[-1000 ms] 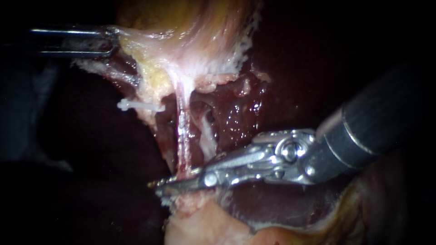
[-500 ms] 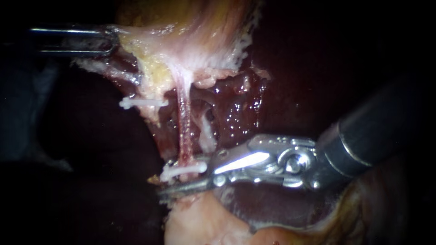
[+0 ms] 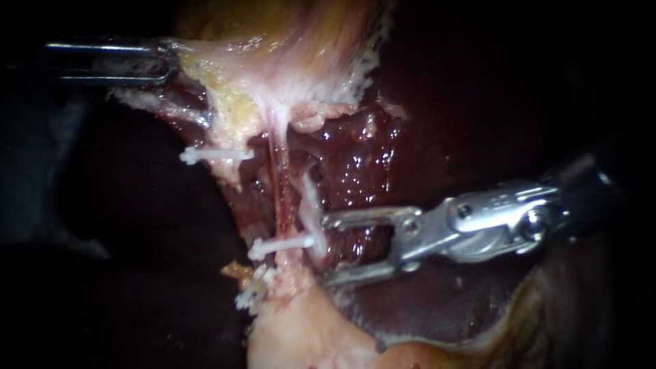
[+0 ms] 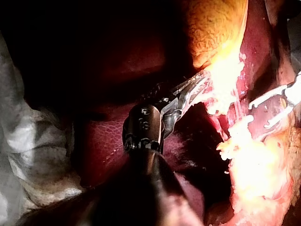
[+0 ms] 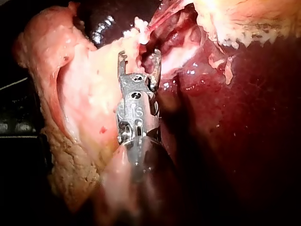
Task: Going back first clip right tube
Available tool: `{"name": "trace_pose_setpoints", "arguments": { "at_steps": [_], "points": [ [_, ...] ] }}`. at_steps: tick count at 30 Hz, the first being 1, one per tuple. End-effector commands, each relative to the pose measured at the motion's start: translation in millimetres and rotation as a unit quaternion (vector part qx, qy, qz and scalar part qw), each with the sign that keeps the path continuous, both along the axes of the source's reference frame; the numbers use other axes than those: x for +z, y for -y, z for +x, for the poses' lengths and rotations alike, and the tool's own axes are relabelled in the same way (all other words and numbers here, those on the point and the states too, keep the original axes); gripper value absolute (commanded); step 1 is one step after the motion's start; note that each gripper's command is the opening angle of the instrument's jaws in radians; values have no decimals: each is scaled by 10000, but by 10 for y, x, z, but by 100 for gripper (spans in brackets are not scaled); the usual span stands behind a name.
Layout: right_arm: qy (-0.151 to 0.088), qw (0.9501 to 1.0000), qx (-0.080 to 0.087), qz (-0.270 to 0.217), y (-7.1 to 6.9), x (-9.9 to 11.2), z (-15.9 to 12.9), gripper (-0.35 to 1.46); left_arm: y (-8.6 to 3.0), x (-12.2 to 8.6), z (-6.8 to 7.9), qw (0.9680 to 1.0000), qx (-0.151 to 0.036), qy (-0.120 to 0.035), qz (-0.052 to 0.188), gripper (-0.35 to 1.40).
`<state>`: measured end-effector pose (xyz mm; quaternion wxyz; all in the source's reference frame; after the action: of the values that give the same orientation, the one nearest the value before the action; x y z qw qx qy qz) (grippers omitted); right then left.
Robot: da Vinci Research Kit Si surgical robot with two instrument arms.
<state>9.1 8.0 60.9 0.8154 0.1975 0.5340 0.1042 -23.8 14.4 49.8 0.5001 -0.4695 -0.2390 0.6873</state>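
My right instrument (image 3: pixel 326 249) has its 2 jaws open and empty. The clip (image 3: pixel 280 244) lies just left of them, crosswise on the tube (image 3: pixel 277 191). My left instrument (image 3: pixel 166 63), far left, grips the gallbladder (image 3: pixel 287 41).

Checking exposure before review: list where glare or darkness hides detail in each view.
Endoscope view: glints on the wet liver, surroundings black. Left wrist view: the gallbladder glares, the rest dim. Right wrist view: the right instrument has a shadowed shaft.

Left instrument (image 3: pixel 164 63): shaft enters level from the left, far in the scene, claw closed on the edge of the gallbladder (image 3: pixel 287 48). Right instrument (image 3: pixel 326 249): shaft enters from the right, sloping slightly down leftward, claw wide open and holding nothing.
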Motion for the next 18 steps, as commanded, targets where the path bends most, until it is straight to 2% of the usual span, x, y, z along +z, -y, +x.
{"name": "trace_pose_setpoints", "arguments": {
  "at_steps": [1, 8, 12, 18],
  "points": [
    [-1, 10000, -3, -32, -4, -3, -7, 50, 0, 0, 0, 10000, -1, -1, 0, -35],
    [65, 9996, 63, -257, -27, -23, -54, 50, 0, 0, 0, 10000, 0, -2, -1, -35],
    [79, 9995, 65, -282, -31, -27, -67, 50, 0, 0, 0, 10000, 0, -2, -2, -35],
    [65, 9995, 40, -296, -31, -27, -72, 50, 1, 1, 0, 10000, -2, -3, -4, -35]
  ]
}}
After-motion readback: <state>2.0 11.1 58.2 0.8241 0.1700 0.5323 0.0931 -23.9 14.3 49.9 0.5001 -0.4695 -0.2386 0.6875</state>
